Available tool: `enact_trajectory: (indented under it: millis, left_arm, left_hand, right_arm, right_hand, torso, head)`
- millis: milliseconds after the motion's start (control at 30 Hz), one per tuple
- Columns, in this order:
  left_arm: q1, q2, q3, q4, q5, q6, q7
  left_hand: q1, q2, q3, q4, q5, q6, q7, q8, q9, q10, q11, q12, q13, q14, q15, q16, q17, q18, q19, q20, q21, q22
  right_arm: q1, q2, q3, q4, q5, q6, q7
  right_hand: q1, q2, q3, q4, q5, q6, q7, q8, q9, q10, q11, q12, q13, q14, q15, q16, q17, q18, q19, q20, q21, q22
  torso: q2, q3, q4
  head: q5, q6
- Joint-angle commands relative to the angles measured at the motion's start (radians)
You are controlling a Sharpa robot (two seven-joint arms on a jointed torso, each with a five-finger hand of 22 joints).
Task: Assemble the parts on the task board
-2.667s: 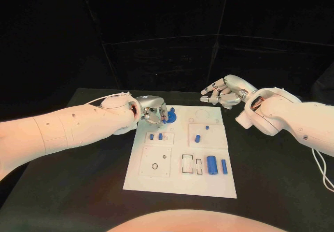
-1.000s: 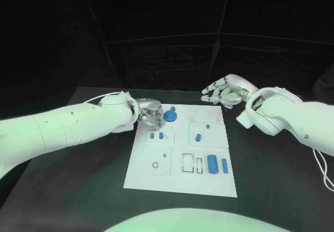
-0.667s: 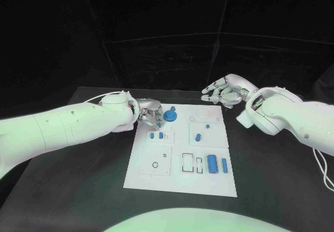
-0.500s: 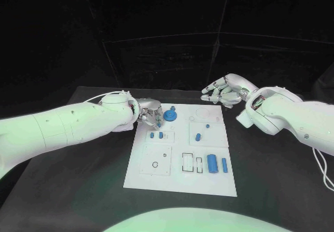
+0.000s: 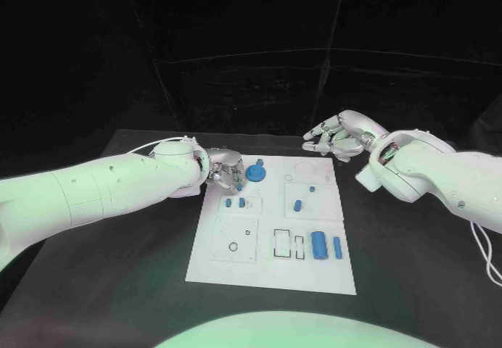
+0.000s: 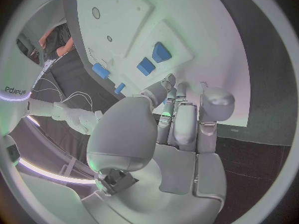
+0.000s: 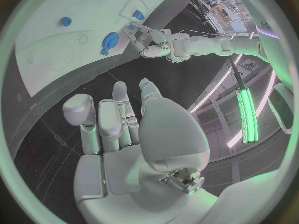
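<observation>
1. Silver fingers [image 5: 232, 174] of the left hand [image 5: 223, 172] were curled together at the far-left corner of the task board [image 5: 270, 279], just beside the round blue part [image 5: 256, 174]. A bit of a small blue part showed between them in the left wrist view; contact with that part could not be told.
2. Right hand [image 5: 338, 137] hung off the board's far edge over the tabletop [image 5: 104, 290], fingers loosely apart, holding nothing. Probably parked clear so the left could work.
3. Board was a white plate lying flat mid-tabletop, with raised square panels and outlined slots.
4. Small blue parts sat on it: two short pegs [image 5: 234, 204] near the left hand, a stub [image 5: 297, 206] mid-board, two cylinders [image 5: 326, 247] lying near the right edge, likely waiting for their slots.
</observation>
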Motion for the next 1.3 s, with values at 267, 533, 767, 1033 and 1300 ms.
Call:
enact_trajectory:
  millis: [267,533,767,1033,1300]
  left_arm:
    - [0.001,0.001,0.001,-0.007,0.003,0.004,-0.008]
    - [0.001,-0.028,0.001,-0.003,0.024,-0.039,0.006]
    - [0.009,-0.087,0.002,0.018,0.416,-0.139,0.148]
    - [0.013,-0.148,0.001,0.072,1.076,-0.174,0.369]
    - [0.013,-0.175,0.000,0.125,1.307,-0.180,0.456]
  left_hand:
    - [-0.002,-0.012,0.010,0.000,0.000,-0.018,0.001,-0.012,-0.006,-0.013,0.004,-0.009,-0.002,0.022,0.010,-0.005,-0.005,-0.009,-0.008,0.005,0.001,0.002]
    - [0.000,-0.017,0.021,-0.005,0.000,-0.043,0.001,-0.031,-0.015,-0.032,0.010,-0.022,-0.004,0.022,0.014,-0.004,-0.007,-0.007,-0.013,0.009,-0.006,-0.004]
    - [0.014,-0.021,0.043,-0.018,0.001,-0.029,0.030,-0.031,-0.016,-0.089,0.033,-0.044,-0.004,-0.073,0.030,-0.184,-0.235,0.044,-0.134,0.023,-0.278,-0.289]
    - [-0.044,0.003,0.033,0.036,0.003,-0.001,0.034,-0.013,-0.013,-0.009,0.025,0.041,0.026,-0.236,0.037,-0.389,-0.468,0.058,-0.251,0.040,-0.392,-0.363]
    - [-0.047,0.010,0.035,0.043,0.004,0.003,0.032,-0.006,-0.013,-0.012,0.023,0.056,0.030,-0.242,0.036,-0.390,-0.478,0.058,-0.254,0.040,-0.403,-0.371]
  right_arm:
    - [0.002,-0.002,0.001,0.002,0.003,-0.001,0.008]
    - [0.002,-0.010,0.001,-0.011,-0.050,0.024,-0.037]
    - [-0.012,-0.021,0.000,-0.022,-0.313,0.075,-0.078]
    - [-0.061,-0.024,-0.003,-0.001,-0.611,0.102,-0.120]
    - [-0.093,-0.014,-0.004,0.010,-0.729,0.094,-0.146]
  right_hand:
    - [-0.002,0.009,-0.002,0.006,0.006,-0.007,0.000,0.005,0.001,-0.007,0.002,-0.001,-0.002,0.007,0.004,-0.007,-0.001,0.014,-0.005,0.001,-0.007,-0.005]
    - [0.064,0.018,0.026,-0.029,-0.004,-0.005,0.002,0.009,0.001,-0.061,0.004,-0.051,-0.036,-0.022,0.005,-0.079,-0.073,0.034,-0.067,0.001,-0.070,-0.122]
    - [0.176,-0.007,0.132,-0.094,-0.095,0.079,-0.006,0.041,0.004,-0.071,0.003,-0.316,-0.275,-0.036,0.001,-0.211,-0.198,0.045,-0.083,-0.005,-0.132,-0.201]
    - [0.177,-0.058,0.240,-0.116,-0.165,0.133,-0.014,0.027,0.001,-0.041,0.007,-0.483,-0.448,-0.021,0.005,-0.235,-0.214,0.043,-0.066,-0.003,-0.143,-0.206]
    - [0.141,-0.108,0.327,-0.124,-0.175,0.122,-0.007,-0.012,-0.001,-0.035,0.020,-0.553,-0.550,-0.014,0.012,-0.232,-0.208,0.042,-0.057,0.004,-0.143,-0.202]
  torso:
    - [-0.001,0.0004,0.0006]
    - [-0.002,-0.0017,0.0006]
    - [-0.002,-0.0007,0.0002]
    - [-0.001,-0.0029,0.0028]
    - [-0.001,-0.0020,0.0021]
  head:
    - [-0.001,0.001]
    - [-0.006,0.003]
    - [-0.022,0.011]
    - [-0.054,0.017]
    - [-0.059,0.019]
